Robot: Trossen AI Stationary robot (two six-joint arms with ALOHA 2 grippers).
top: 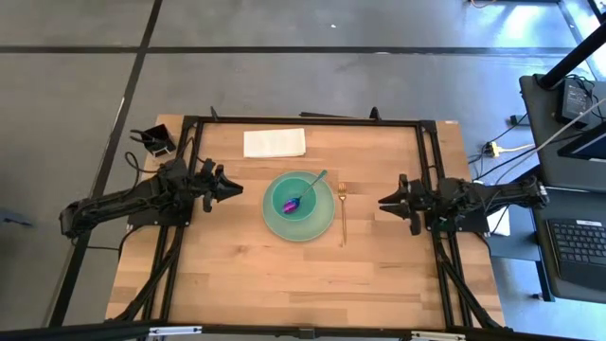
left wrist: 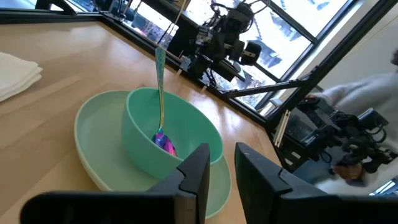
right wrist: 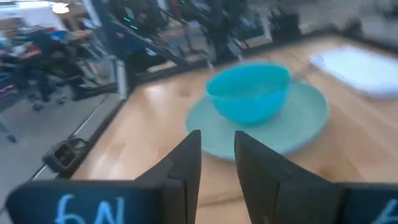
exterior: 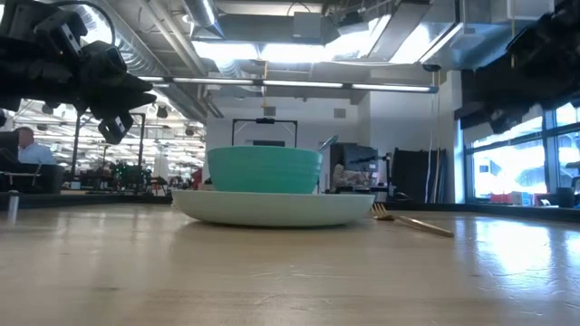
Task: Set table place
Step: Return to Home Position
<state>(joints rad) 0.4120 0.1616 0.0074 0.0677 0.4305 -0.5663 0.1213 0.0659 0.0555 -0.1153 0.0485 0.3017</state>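
The place is laid out at the middle of the bench (top: 265, 275). The pale green plate (top: 320, 224) lies flat, and the teal bowl (top: 280, 192) stands upright on it, somewhat toward the far-left part of the plate rather than dead centre. The spoon (top: 305, 192) rests inside the bowl with its purple head down on the bottom. Its teal handle leans up over the rim, and I judge that this lean keeps it from sliding out. The gold fork (top: 343, 216) lies on the wood just beside the plate, on my right-arm side, tines pointing away, roughly where a diner would reach for it. A folded white napkin (top: 275, 142) sits apart at the far edge.

My left end effector (top: 237, 187) hangs above the bench to the left of the plate, clear of it. Its fingers are a narrow gap apart and grip nothing. My right end effector (top: 383, 202) hangs beyond the fork on the other side, drawn in the same way and also empty. Both point at the setting without touching it, which suits arms parking once the laying is done.

I can read no brand or label on the crockery or cutlery. The pale blue marking (right wrist: 87, 208) on my right wrist may read "6N", but it is too smeared to be sure.
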